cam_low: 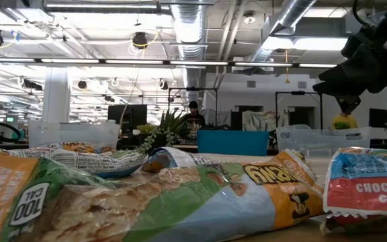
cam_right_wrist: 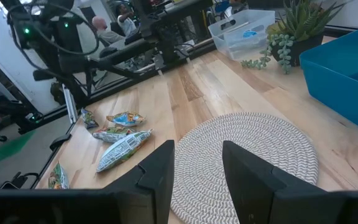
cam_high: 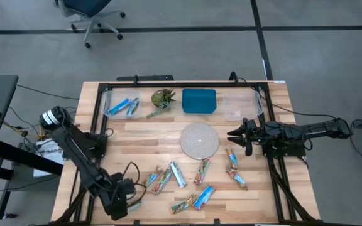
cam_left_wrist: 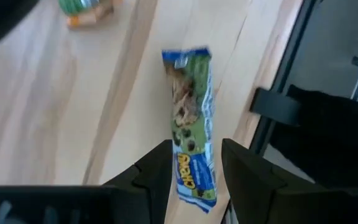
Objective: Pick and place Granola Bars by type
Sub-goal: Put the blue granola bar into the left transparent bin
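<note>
The wooden table (cam_high: pixel 137 135) carries a row of containers along its far edge: a clear bin (cam_high: pixel 122 105) that already holds two blue bars, a teal bin (cam_high: pixel 199 100), and a second clear bin (cam_high: pixel 241 105) that looks empty. These read as the sorting targets, one per wrapper type.

The round woven mat (cam_right_wrist: pixel 247 155) lies just ahead of the right gripper (cam_right_wrist: pixel 197 168), whose jaws are parted with nothing between them; that arm hovers at the table's right edge, probably waiting.

Most Granola Bars (cam_high: pixel 180 179) lie scattered across the near half, unsorted.

The left gripper (cam_left_wrist: pixel 194 177) works at the near left corner, its jaws hovering above one end of a green-and-blue bar (cam_left_wrist: pixel 191 130). They are parted above the wrapper and do not pinch it. In the high view this bar is mostly hidden under the gripper.
</note>
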